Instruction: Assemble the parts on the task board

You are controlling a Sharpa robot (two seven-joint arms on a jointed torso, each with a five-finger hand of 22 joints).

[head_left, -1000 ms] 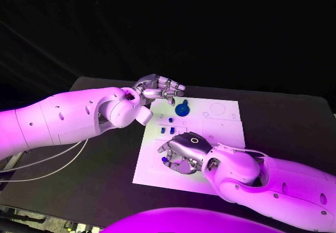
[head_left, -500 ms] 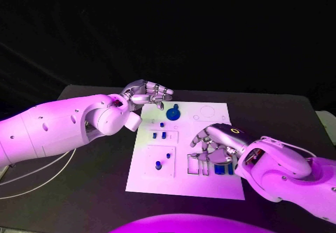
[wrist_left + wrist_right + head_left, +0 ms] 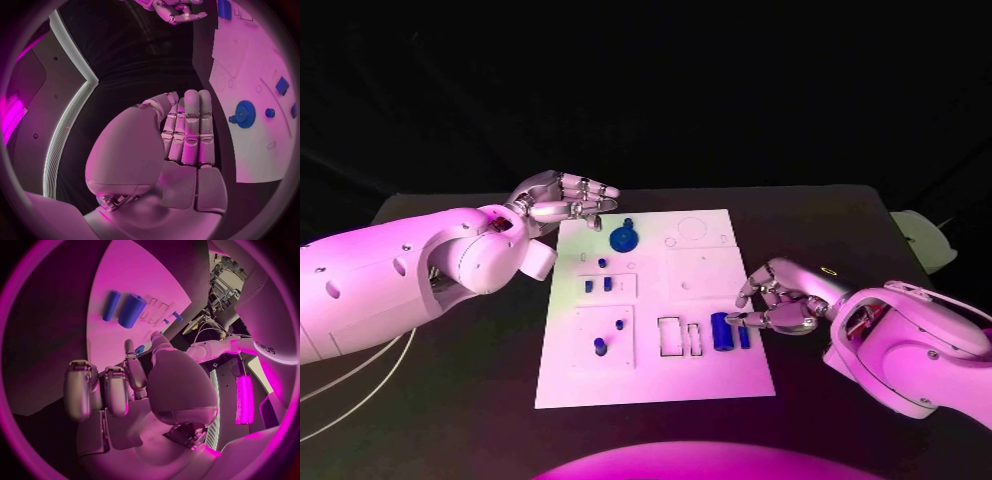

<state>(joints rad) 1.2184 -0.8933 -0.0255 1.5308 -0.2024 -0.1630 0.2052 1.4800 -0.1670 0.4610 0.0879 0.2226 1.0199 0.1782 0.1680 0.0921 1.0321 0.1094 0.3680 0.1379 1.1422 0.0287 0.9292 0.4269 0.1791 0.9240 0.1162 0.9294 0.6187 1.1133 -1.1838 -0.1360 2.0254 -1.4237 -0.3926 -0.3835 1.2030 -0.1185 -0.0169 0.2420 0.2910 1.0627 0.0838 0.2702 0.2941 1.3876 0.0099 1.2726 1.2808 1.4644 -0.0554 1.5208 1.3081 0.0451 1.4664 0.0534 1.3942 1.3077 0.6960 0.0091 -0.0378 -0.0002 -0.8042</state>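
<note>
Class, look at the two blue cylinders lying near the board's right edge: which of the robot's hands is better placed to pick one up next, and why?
Probably the right hand: it hovers empty right beside the two blue cylinders at the task board's right edge. The left hand sits at the far-left corner, beside the blue gear.

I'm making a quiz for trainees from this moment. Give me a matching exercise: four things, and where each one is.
Things:
1. blue gear
2. two blue cylinders
3. left hand
4. right hand

Places:
A. beside the white board's right edge
B. at the board's far left corner
C. on the board, near its far edge
D. on the board, next to the right hand's fingers

Pairs: 1-C, 2-D, 3-B, 4-A
</note>
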